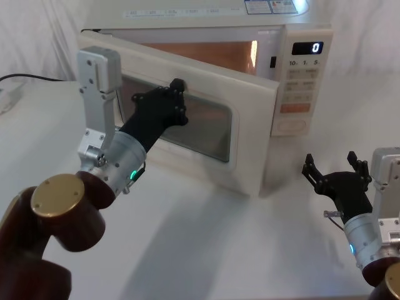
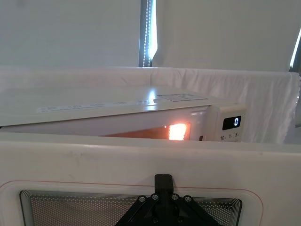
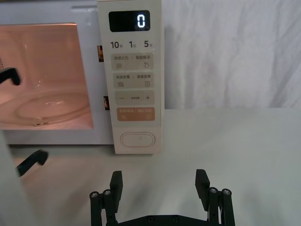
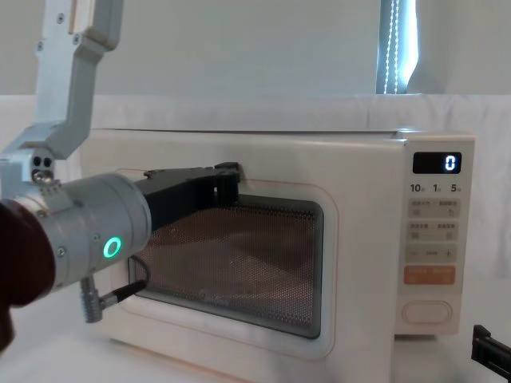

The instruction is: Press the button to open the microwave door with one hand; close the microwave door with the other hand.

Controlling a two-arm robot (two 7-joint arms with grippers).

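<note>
Cream microwave (image 1: 294, 37), white-draped desk (image 1: 206, 250), set toward the far edge.

Microwave door (image 1: 250, 134): ajar, hinged on the robot's left, free edge swung out toward the desk's near edge; lit orange cavity (image 3: 44, 70) visible behind it, glass turntable (image 3: 42, 106) inside. Dark mesh window (image 4: 239, 263) faces outward.

Left hand (image 1: 178, 94): black two-finger type on a silver wrist with a green ring light (image 4: 112, 247); fingertips against the door's outer face at the upper part of the window. Whether the fingers are spread or closed cannot be told; nothing grasped.

Right hand (image 1: 332, 165): black two-finger type, thin cable at the wrist; above the desk near the right edge, in front of the control panel (image 1: 303, 87) and well apart from it. Fingers spread, released, holding nothing.

Button (image 3: 137, 140): wide cream oval at the foot of the control panel, below the orange key (image 3: 136, 114); untouched. Display (image 3: 129, 20) reads 0.
</note>
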